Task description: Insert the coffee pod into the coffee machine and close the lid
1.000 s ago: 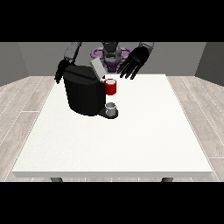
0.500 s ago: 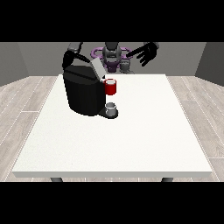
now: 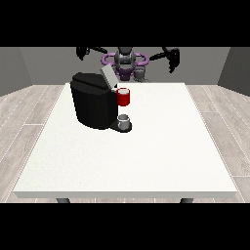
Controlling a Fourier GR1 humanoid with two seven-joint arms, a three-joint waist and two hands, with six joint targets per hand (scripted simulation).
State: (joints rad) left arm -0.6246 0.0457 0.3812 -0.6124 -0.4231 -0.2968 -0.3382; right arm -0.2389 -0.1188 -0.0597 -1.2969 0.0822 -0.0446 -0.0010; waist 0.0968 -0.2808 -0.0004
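Black coffee machine (image 3: 95,105), lid up, well apart from both raised robot hands (image 3: 172,57) (image 3: 83,51); finger state unclear

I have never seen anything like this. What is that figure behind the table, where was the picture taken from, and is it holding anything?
The camera stands across a white table and faces a humanoid robot, so the robot looks small at the top. Its two black hands are raised out to the sides: one at the view's left, one at the view's right. Neither holds anything. On the table stands a black coffee machine with its lid tilted up, a red thing at the machine and a grey thing on its base.
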